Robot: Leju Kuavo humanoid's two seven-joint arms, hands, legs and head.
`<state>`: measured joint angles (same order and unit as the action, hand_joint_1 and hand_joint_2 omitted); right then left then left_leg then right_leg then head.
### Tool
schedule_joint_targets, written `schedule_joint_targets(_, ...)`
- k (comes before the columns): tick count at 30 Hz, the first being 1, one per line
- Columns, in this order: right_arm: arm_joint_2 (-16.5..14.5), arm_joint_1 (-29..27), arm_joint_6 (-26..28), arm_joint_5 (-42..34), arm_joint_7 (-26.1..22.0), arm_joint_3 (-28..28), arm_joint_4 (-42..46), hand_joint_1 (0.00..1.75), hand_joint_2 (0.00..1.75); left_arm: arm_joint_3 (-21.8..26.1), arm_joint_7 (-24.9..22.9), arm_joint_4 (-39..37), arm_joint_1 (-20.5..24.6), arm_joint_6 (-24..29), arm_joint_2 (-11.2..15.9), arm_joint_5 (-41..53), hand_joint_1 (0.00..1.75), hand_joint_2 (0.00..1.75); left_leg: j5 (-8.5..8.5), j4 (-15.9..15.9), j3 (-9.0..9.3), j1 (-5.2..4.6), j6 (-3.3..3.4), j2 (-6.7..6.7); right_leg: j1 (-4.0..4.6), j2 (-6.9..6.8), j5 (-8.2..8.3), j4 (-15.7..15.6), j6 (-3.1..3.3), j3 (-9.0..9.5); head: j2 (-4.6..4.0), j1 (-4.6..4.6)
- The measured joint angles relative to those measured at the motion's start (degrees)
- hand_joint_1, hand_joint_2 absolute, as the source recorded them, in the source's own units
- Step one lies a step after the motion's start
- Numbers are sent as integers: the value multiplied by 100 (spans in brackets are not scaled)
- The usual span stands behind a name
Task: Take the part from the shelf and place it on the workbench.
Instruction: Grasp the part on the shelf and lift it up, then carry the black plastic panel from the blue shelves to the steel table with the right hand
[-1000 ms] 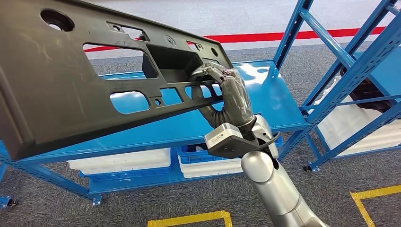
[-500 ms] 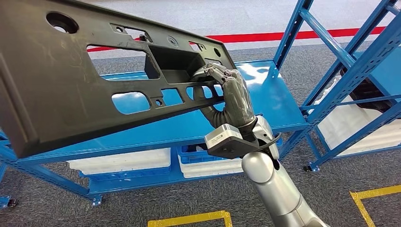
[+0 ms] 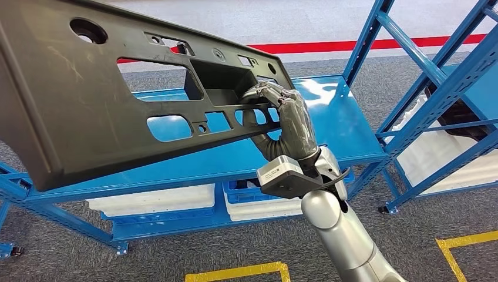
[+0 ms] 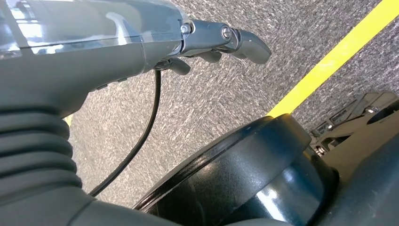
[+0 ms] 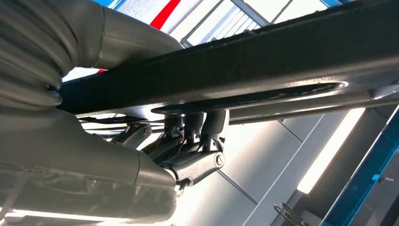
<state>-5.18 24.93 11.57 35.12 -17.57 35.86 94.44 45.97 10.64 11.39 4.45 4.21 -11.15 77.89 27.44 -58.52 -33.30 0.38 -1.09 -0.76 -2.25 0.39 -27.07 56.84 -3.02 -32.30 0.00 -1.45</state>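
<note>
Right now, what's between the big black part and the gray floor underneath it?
In the head view, the blue shelf lies under the black part, with white bins lower down.

The part is a long, flat panel of dark grey plastic, with a round hole near one end, several rectangular cut-outs and a deep box-shaped recess in the middle. It is in the air, tilted, above the blue shelf, and it does not touch it. The right hand holds it at its lower edge, fingers hooked through a cut-out beside the recess.
</note>
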Motion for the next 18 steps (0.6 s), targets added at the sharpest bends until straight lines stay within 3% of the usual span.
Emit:
schedule_joint_targets(6,-30,-6,-5,-32,-50,5,-45,175,175,0,-10,0,0,12,4,14,0,175,13,-16,-1,-41,35,0,-27,0,7,-19,-68,10,0,11)
schedule_joint_targets(9,-76,-16,-14,-74,-88,21,-62,175,175,-1,-23,0,2,26,5,23,0,175,-30,47,26,13,100,16,-22,-1,-57,45,-101,-26,0,20)
schedule_joint_targets(11,-93,-33,-16,-105,-120,48,-74,175,175,-2,-26,0,2,38,5,28,0,175,-54,81,39,53,130,28,-9,-4,-344,528,-94,-255,0,-30)
schedule_joint_targets(13,-99,-73,-16,-138,-148,80,-105,175,175,-2,-27,0,-1,54,6,29,0,175,-56,78,33,57,133,28,-3,-4,-677,1316,-96,-630,0,-88)
schedule_joint_targets(14,-102,-99,-16,-152,-158,94,-127,175,175,-2,-26,0,-3,61,6,31,0,175,-54,76,32,61,129,27,-4,-4,-730,1573,-99,-759,0,-105)
schedule_joint_targets(15,-107,-119,-16,-163,-168,108,-150,175,175,-2,-25,0,-4,67,7,31,0,175,-51,72,33,70,120,24,-6,-4,-673,1614,-102,-790,0,-118)
schedule_joint_targets(16,-114,-130,-16,-170,-178,121,-168,175,175,-2,-23,0,-6,71,6,31,0,175,-44,66,38,85,103,19,-8,-5,-513,1420,-103,-707,0,-132)
schedule_joint_targets(18,-139,-132,-15,-185,-193,150,-194,175,175,-2,-20,1,-5,77,10,32,0,175,-21,45,48,114,31,5,-5,-6,-141,656,-104,-347,0,-167)
